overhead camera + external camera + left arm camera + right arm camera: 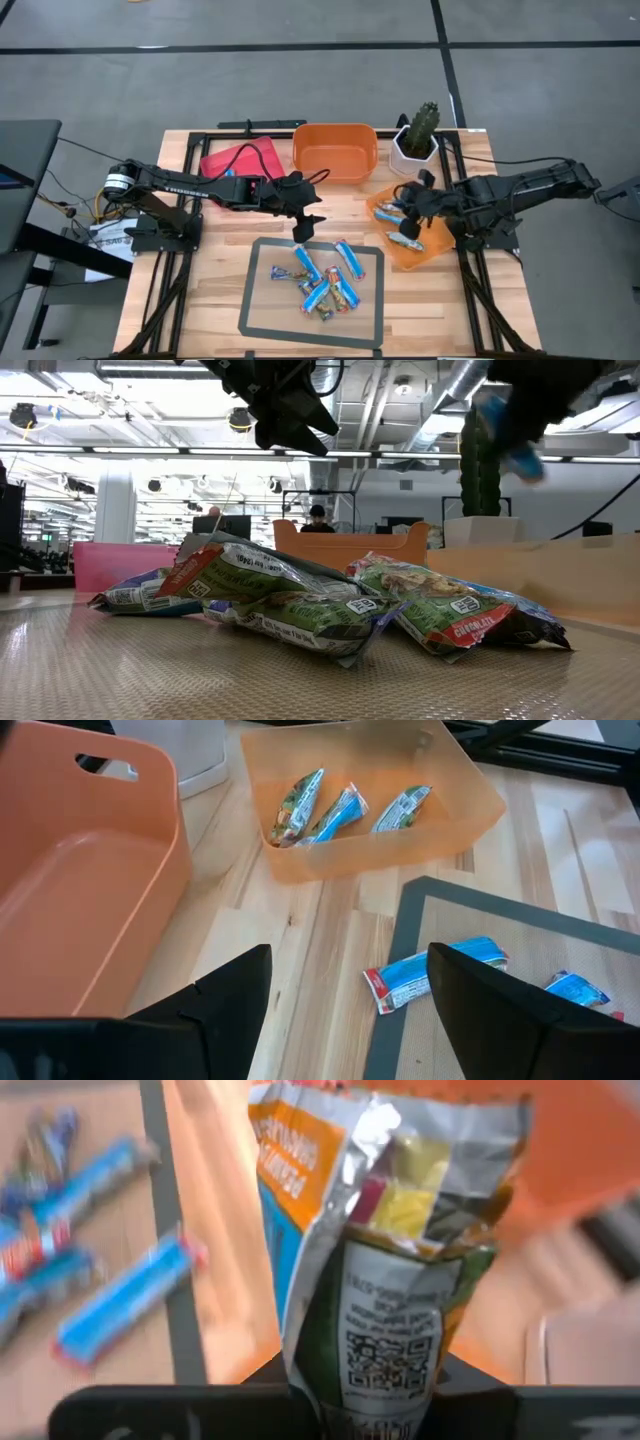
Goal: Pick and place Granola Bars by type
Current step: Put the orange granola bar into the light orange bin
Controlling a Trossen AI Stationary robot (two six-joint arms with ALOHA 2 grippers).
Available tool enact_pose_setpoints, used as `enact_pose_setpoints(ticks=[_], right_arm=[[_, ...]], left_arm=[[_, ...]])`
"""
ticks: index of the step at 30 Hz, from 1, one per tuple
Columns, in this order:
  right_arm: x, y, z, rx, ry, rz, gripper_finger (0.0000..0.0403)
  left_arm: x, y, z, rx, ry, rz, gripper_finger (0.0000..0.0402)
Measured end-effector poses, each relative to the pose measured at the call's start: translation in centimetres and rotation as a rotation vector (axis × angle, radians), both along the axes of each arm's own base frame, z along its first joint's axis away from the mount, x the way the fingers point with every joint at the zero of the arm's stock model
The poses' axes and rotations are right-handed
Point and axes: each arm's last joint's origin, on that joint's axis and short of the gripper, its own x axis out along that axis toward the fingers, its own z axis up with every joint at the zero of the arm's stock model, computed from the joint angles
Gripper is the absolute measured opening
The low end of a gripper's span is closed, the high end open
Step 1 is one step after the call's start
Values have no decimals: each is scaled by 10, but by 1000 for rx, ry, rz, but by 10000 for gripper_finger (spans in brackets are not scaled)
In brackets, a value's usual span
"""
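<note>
Over the translucent orange tray (432, 256) at the table's right, the right gripper (412, 205) pinches a green-and-orange granola bar (385, 1250), ready to drop it beside the bars already sorted there. Above the mat's (262, 310) far edge, the left gripper (303, 229) hangs with its jaws wide and empty. Its next move, I judge, is descending onto the blue bar (432, 975) just beneath it.

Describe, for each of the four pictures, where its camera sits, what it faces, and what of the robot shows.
High: overhead, facing down; both arms, mat.
Low: table height, facing bars; left claw above.
Left wrist: facing bin; open claw.
Right wrist: facing held bar; right claw.
Shared: high and left wrist both show the bin.
</note>
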Motion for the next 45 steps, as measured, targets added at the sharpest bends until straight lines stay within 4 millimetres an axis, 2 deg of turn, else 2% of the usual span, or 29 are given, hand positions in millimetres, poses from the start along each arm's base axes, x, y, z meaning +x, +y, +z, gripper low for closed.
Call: enact_pose_setpoints(ticks=[4, 11, 17, 34, 39, 45], right_arm=[[-5, 1, -11, 67, 150, 18, 47], [-1, 6, -27, 141, 342, 108, 47], [1, 7, -41, 137, 500, 108, 47], [24, 6, -77, 113, 671, 91, 47], [21, -3, -93, 135, 727, 66, 47], [19, -9, -101, 189, 726, 51, 47]], left_arm=[[0, 0, 0, 0, 3, 0, 258], [-1, 0, -2, -11, 20, 8, 258], [-2, 0, -3, -16, 33, 12, 258], [-2, -8, -3, -22, 33, -6, 258], [-2, -11, -3, -9, 32, 1, 258], [-2, -11, -3, -7, 32, 2, 258]])
